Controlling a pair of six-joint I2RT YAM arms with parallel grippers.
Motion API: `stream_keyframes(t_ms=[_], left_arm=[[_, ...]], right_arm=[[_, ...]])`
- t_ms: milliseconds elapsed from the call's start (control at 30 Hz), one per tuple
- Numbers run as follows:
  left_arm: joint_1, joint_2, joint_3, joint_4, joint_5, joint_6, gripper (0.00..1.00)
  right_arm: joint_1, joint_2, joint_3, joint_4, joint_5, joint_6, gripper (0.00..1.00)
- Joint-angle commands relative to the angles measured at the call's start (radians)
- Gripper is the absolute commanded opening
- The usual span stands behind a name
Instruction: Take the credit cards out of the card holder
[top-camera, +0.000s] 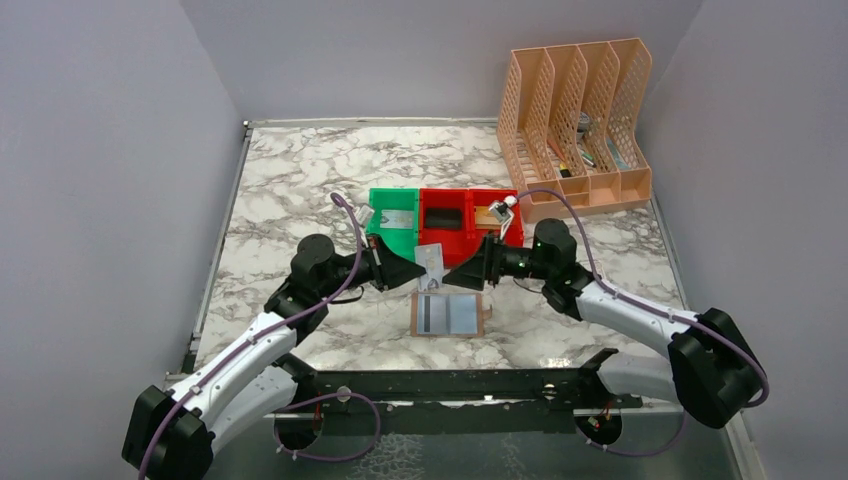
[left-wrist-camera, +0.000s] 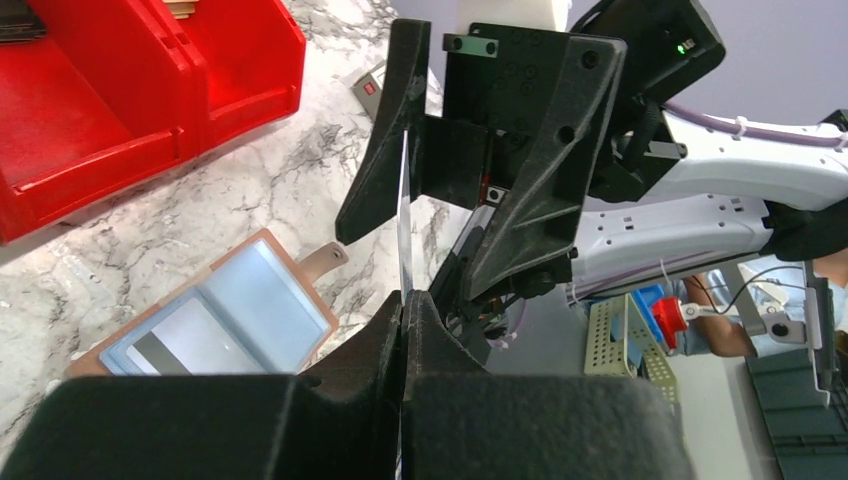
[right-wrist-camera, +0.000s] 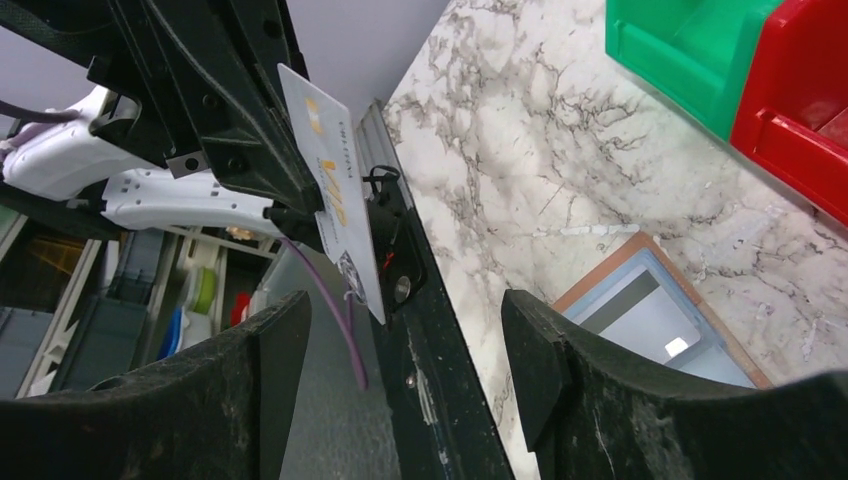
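The left gripper (left-wrist-camera: 403, 300) is shut tight on the left edge of one credit card (left-wrist-camera: 403, 215), which is held upright above the table, clear of the card holder (top-camera: 448, 315). The right gripper (top-camera: 457, 272) is set directly opposite. Its jaws are spread wide to either side of the card's free end, and nothing is gripped by them. The card holder is laid open and flat on the table, below and just in front of both grippers. One card is judged to be out. A second card (top-camera: 429, 315), dark-striped, is seen in the holder's left pocket and is judged outstanding.
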Motion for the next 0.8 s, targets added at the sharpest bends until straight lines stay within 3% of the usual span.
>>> stream_keyframes(t_ms=[0,300,667,767], left_arm=[[0.006,0.018,-0.001,0.074,0.077,-0.012,0.00],[0.005,0.036,0.013,0.084,0.144,0.000,0.00],[0.006,0.034,0.021,0.086,0.127,-0.017,0.00],[0.006,0.031,0.019,0.083,0.108,-0.026,0.00]], right_arm=[[-0.003,0.037,0.029,0.115,-0.073,0.034,0.69],[-0.003,0.119,0.031,0.300,-0.131,0.123,0.51],[-0.003,0.153,0.048,0.354,-0.198,0.137,0.04],[-0.004,0.150,0.048,0.354,-0.204,0.129,0.01]])
